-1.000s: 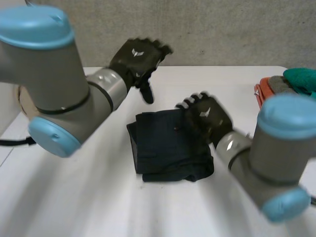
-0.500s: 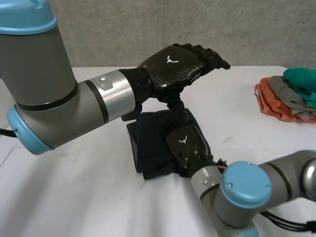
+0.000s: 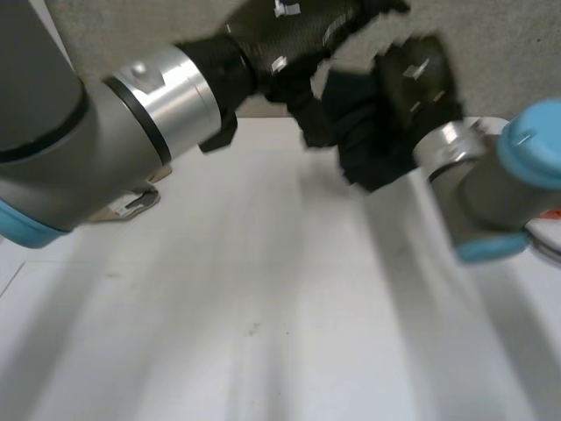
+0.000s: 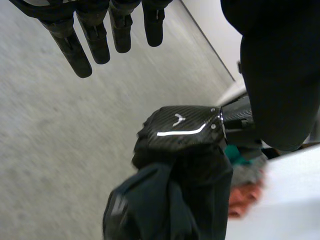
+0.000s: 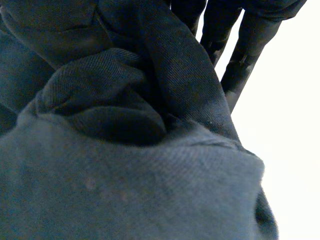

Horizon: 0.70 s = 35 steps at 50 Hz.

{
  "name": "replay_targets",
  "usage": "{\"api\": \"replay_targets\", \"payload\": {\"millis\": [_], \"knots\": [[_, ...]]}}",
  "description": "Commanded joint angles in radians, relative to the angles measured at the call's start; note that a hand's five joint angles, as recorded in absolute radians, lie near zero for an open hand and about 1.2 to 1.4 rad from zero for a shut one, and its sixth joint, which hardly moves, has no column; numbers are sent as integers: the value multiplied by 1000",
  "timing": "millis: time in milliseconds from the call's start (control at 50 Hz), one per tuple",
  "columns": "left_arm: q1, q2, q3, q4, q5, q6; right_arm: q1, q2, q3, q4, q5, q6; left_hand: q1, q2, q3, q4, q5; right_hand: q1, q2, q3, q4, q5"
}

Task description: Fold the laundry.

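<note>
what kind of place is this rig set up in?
Probably a robotics lab bench, not a home: a bare white table, a plain grey wall behind it, and a pile of folded clothes.

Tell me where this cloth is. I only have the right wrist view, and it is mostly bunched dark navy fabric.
Observer: The right hand holds the dark navy cloth in the air, clear of the white table.
Operator: Give me the left hand.
Observer: The left hand is close to the right one, fingers straight, not curled round the cloth.
Operator: Name anything else nearby.
Observer: A stack of orange, grey and teal clothes sits past the right hand.
</note>
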<state>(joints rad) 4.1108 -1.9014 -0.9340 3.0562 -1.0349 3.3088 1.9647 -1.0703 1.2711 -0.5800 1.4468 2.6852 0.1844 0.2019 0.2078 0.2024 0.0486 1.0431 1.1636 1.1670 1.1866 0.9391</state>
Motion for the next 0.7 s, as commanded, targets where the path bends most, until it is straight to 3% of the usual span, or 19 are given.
{"api": "replay_targets", "payload": {"millis": [20, 200, 300, 380, 480, 580, 700], "knots": [[0, 51, -5, 84, -21, -116, -223, -23, -168, -11, -104, 70, 11, -6, -12, -6, -27, 353, 233, 229, 210, 283], [3, 54, -25, 92, -16, -149, -555, -2, -266, -57, -321, 303, 14, -3, -9, -4, -24, 353, 233, 229, 210, 283], [5, 50, -43, 95, -13, -147, -693, 129, -280, -252, -458, 441, 14, -3, -9, -4, -24, 353, 233, 229, 210, 283], [3, 38, -45, 95, -13, -146, -742, 263, -292, -380, -574, 482, 17, 0, -6, -1, -21, 353, 233, 229, 210, 283], [3, 13, -54, 95, -14, -144, -791, 401, -296, -400, -669, 489, 17, 0, -6, -1, -21, 353, 233, 229, 210, 283], [3, -5, -66, 95, -14, -143, -800, 486, -282, -409, -735, 489, 17, 0, -6, -1, -21, 353, 233, 229, 210, 283], [3, -24, -66, 95, -16, -144, -799, 490, -271, -428, -763, 489, 17, 0, -6, -1, -21, 353, 233, 229, 210, 283]]}}
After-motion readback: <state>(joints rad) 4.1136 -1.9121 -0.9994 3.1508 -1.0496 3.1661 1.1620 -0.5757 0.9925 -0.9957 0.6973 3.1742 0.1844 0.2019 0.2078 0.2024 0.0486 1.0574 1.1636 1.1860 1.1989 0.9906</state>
